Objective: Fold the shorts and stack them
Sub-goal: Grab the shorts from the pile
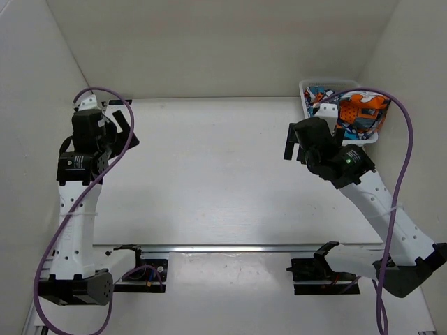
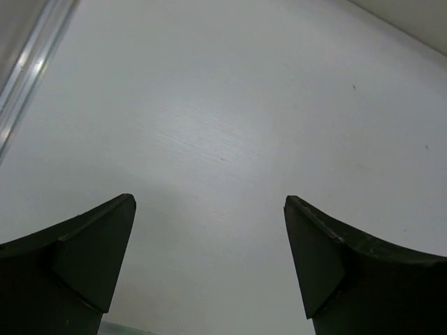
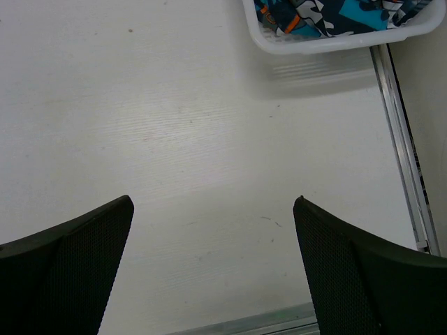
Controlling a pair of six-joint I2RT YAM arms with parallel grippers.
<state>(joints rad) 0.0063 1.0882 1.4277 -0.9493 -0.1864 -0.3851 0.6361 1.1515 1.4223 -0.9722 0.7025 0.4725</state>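
Note:
The shorts (image 1: 357,113), in an orange, teal, navy and white print, lie bunched inside a white plastic basket (image 1: 307,86) at the table's far right corner. A strip of them shows in the right wrist view (image 3: 328,15), inside the basket's rim (image 3: 328,45). My right gripper (image 1: 292,148) is open and empty over the table, a little left of and nearer than the basket; it also shows in the right wrist view (image 3: 213,209). My left gripper (image 1: 123,127) is open and empty at the far left; the left wrist view (image 2: 209,209) shows only bare table between its fingers.
White walls close the table at the back and both sides. A metal rail (image 1: 230,247) runs across the near side by the arm bases. A rail (image 3: 401,146) also runs along the table edge below the basket. A purple cable (image 1: 405,139) loops over each arm.

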